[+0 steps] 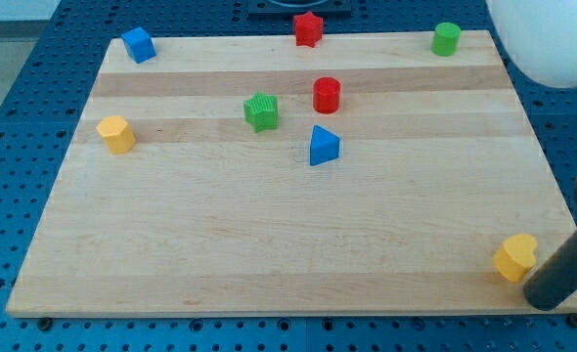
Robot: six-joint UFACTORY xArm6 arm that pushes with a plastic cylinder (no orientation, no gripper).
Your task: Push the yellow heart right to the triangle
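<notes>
The yellow heart point(515, 257) lies near the board's bottom right corner. The blue triangle point(323, 146) lies near the board's middle, far to the upper left of the heart. My dark rod comes in from the view's right edge, and my tip point(542, 294) rests just right of and slightly below the yellow heart, close to it; I cannot tell whether they touch.
On the wooden board point(269, 254) are a red cylinder point(327, 95), a green star-like block point(261, 111), a yellow block point(116, 134) at the left, a blue cube point(138, 45), a red star point(308, 28) and a green cylinder point(446, 38). A white rounded object point(553, 39) fills the top right corner.
</notes>
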